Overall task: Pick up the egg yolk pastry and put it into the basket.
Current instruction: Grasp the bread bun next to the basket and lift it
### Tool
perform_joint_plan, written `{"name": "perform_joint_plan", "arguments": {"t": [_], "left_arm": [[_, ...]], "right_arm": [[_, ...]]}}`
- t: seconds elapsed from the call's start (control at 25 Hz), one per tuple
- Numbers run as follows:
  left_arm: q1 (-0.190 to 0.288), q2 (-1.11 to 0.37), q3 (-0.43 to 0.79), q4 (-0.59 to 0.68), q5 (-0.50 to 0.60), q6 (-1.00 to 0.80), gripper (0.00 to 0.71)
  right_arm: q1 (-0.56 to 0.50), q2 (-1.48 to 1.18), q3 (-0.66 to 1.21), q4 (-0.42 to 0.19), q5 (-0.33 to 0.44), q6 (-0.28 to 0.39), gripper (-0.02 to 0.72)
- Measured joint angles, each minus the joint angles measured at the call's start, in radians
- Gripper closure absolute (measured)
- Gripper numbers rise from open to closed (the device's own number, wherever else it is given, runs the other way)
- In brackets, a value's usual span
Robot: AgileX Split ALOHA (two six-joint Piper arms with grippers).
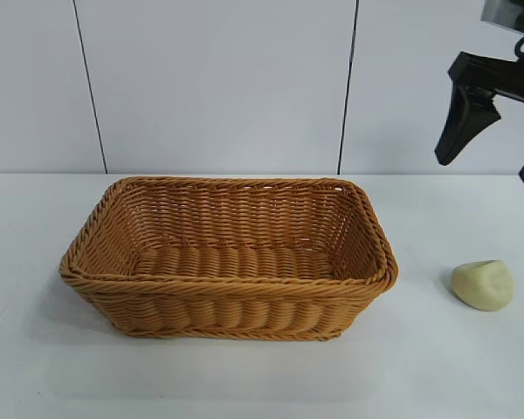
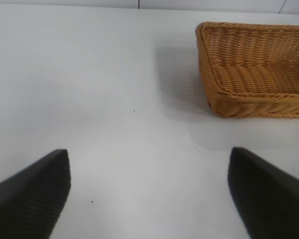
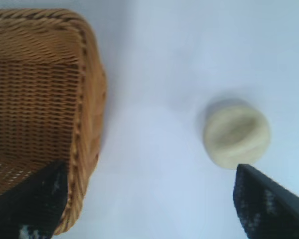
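The egg yolk pastry (image 1: pixel 483 285) (image 3: pixel 236 136), a small pale yellow-cream lump, lies on the white table to the right of the basket (image 1: pixel 227 327) (image 3: pixel 92 84) (image 2: pixel 254 102). The golden-brown wicker basket is empty. My right gripper (image 1: pixel 493 157) (image 3: pixel 151 172) hangs open high above the table, over and slightly behind the pastry, with nothing between its fingers. My left gripper (image 2: pixel 149 157) is out of the exterior view; its own wrist view shows it open over bare table, with the basket farther off.
The white table (image 1: pixel 437 367) runs wide around the basket, with bare surface in front and on both sides. A white panelled wall (image 1: pixel 218 87) stands behind.
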Motion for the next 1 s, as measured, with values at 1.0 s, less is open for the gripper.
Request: {"name": "perform_joint_plan", "arguments": {"t": [1.0], "left_arm": [[0.000, 0.000, 0.000, 0.000, 0.000, 0.001, 0.047]], "right_arm": [[-0.024, 0.385, 0.000, -0.036, -0.155, 0.050, 0.306]]}}
